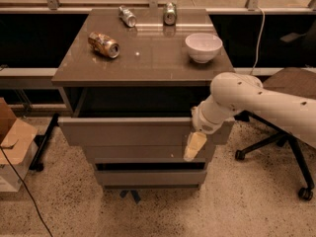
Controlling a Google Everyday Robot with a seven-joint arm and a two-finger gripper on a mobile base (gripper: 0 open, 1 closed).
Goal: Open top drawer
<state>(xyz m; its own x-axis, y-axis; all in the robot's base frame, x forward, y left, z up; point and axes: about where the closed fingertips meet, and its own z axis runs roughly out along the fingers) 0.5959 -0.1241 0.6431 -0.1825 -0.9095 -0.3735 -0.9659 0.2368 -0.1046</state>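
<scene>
The top drawer (pixel 133 131) of the grey-brown cabinet stands pulled out some way, and its dark interior (pixel 138 102) shows under the cabinet top. Its flat front has no handle. My gripper (pixel 194 146) hangs at the end of the white arm (pixel 237 100), pointing down in front of the right end of the drawer front. Its pale tip reaches the lower edge of the second drawer (pixel 143 154). It holds nothing that I can see.
On the cabinet top (pixel 148 63) lie a brown can (pixel 103 44) and a silver can (pixel 127 16), with an upright can (pixel 170 13) and a white bowl (pixel 203 47). An office chair (pixel 286 83) stands at the right. A cardboard box (pixel 12 142) sits at the left.
</scene>
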